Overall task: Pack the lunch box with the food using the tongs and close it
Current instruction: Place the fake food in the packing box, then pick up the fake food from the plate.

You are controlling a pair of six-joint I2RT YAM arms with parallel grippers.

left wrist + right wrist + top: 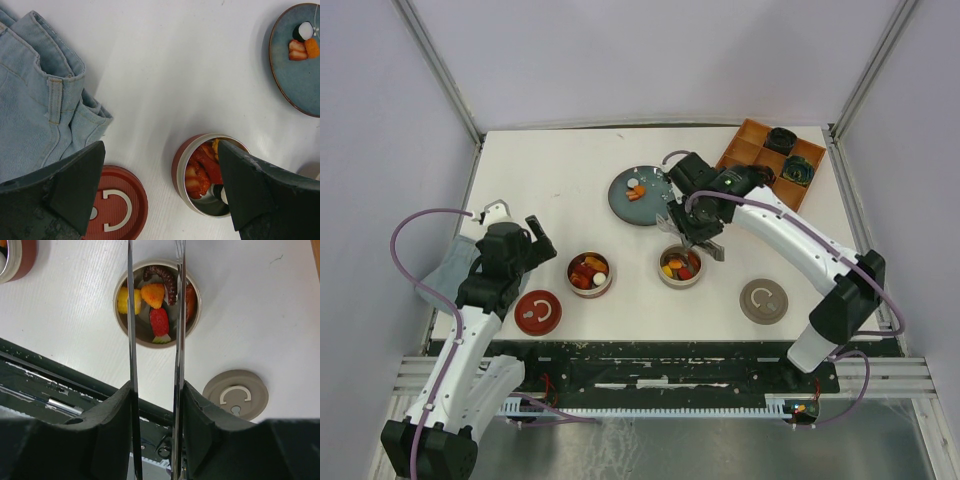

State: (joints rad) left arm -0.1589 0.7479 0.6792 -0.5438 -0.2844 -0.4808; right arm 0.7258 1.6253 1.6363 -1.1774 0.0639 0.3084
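White desk [570,170] inside grey walls carries everything. A blue plate [620,207] sits toward the back with a few pieces of food [637,192] on it. Nearer the arms stand two open round tins. The red tin [589,271] and the beige tin [680,266] both already hold several pieces. Each lid lies face up on the desk: the red lid [538,312] near the left arm, the beige lid [764,300] to the right of its tin.

The right end effector [156,390] is clamped on the tongs [132,340], whose two arms stand apart and point over the beige tin. Their tips run out of the wrist view, so I cannot tell whether they carry a piece. The left end effector [160,167] hangs wide and empty above the red lid and red tin, beside folded jeans [35,100].

Packing looks well advanced. What is left is the plate's last pieces and then both lids.
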